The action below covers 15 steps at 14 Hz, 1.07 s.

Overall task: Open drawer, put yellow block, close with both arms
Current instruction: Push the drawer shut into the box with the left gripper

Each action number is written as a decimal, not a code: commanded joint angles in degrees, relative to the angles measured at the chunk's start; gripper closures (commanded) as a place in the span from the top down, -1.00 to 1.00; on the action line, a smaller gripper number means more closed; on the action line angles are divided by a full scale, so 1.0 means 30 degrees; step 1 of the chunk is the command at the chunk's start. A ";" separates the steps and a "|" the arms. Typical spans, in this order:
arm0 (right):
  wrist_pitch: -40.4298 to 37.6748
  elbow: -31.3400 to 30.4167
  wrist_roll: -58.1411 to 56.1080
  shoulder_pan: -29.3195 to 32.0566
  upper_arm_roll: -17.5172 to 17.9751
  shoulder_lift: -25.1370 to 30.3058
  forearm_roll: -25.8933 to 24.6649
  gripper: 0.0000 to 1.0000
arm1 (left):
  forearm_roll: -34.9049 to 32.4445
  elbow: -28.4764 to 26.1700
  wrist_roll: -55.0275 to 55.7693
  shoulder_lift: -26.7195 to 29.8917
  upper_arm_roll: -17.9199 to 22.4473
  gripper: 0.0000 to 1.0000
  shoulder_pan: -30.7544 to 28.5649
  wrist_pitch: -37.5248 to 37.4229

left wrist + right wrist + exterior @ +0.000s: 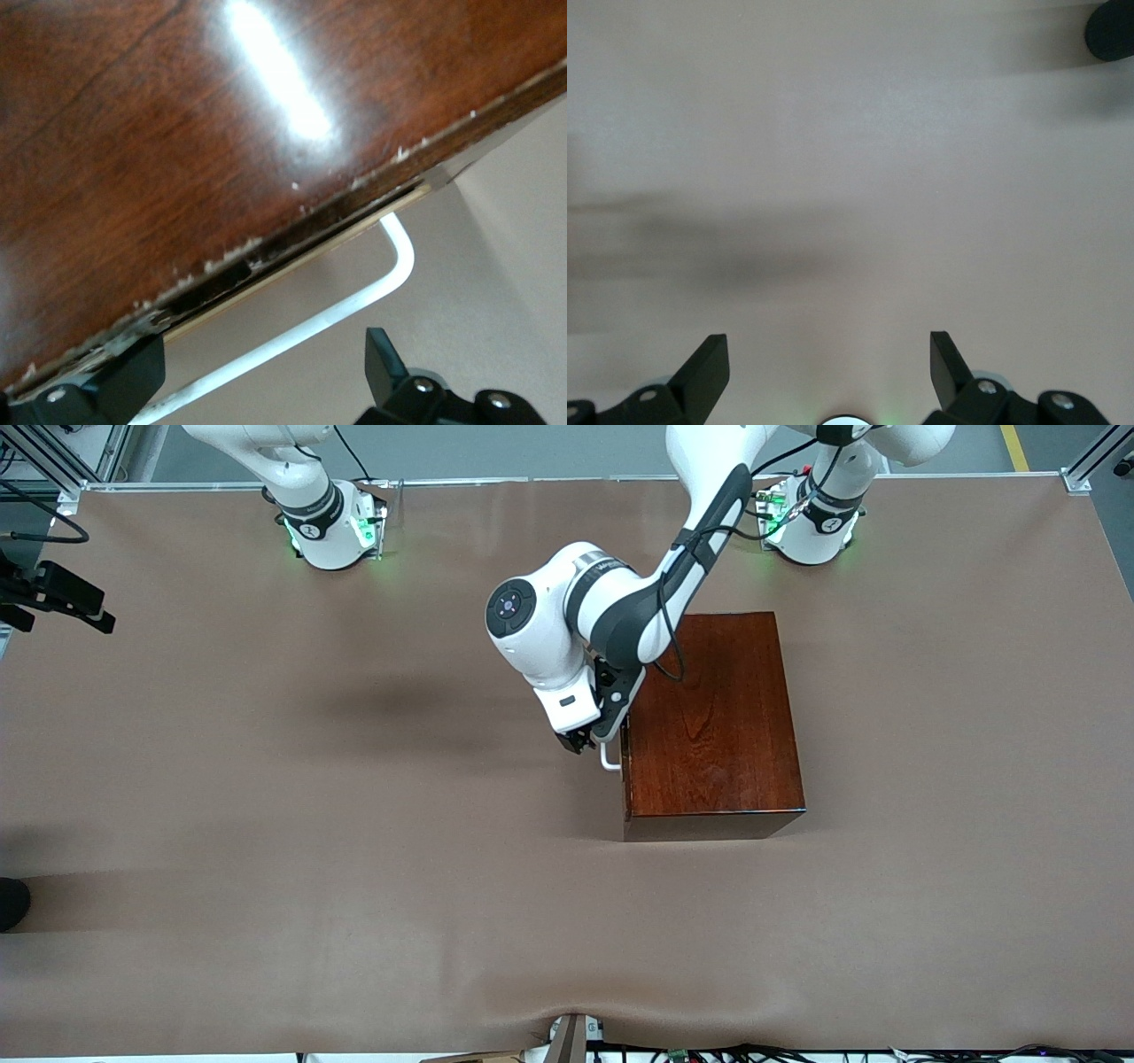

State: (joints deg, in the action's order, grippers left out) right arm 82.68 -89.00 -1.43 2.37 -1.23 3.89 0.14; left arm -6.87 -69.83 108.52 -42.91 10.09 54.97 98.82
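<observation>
Drawer (625,766) shut in glossy wooden box (718,717); stiff, slick handle (354,297) best hooked mid-bar. Left gripper (266,372) wide, straddling the handle. Right gripper (828,372) wide, waiting well apart from box. Yellow block unseen.

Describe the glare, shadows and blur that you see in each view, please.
Left wrist view: a bright glare streak on the glossy reddish-brown wooden box, and the white bar handle looks soft. Front view: soft shadow on the brown table cover. Right wrist view: blurred dark shadow bands.
</observation>
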 commanded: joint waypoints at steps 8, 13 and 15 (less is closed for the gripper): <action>-0.0255 0.0516 -0.0019 0.0323 0.0411 -0.0124 0.0101 1.00 | -0.0201 -0.0074 -0.1452 0.1264 -0.0200 1.00 -0.0335 0.0398; -0.0256 0.0515 0.0039 0.0295 0.0440 -0.0065 0.0101 1.00 | 0.0177 -0.0103 -0.3851 0.3722 -0.0171 1.00 -0.1034 0.1310; -0.0459 0.0515 0.0097 0.0265 0.0469 -0.0065 0.0101 1.00 | 0.0764 -0.0132 -0.5664 0.4600 -0.0084 1.00 -0.2028 0.1310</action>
State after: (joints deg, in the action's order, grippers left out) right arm 82.59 -88.58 -1.43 2.37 -0.57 3.89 0.19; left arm -6.35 -68.55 96.57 -32.42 10.12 51.92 102.10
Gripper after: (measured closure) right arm 0.000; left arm 0.000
